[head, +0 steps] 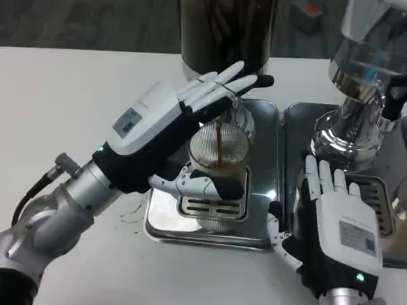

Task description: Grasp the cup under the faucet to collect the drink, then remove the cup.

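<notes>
Two hands: left hand (162,121) at the cup, right hand (337,222) waiting off to the side.
Cup (219,149): clear and ribbed, upright on the drip tray (264,190), between the left thumb below and the extended left fingers (222,86) above its rim.
Left fingers: stretched almost flat over the cup's top toward the faucet (232,101), with the thumb stretched out above the tray; the hand is open and not holding the cup.
Stream: a thin dark line of drink falls into the cup just under the fingertips.
Right fingers: spread apart, holding nothing, resting just beside the tray edge near a chrome dispenser (353,121).
Spill risk: a weak grip could let the cup tip or slide on the slotted grate when lifted.
Splash risk: fingers drifting into the stream would deflect the drink onto the tray or worktop (63,95).
Timing risk: pulling away while liquid runs would leave it pouring onto the grate.
</notes>
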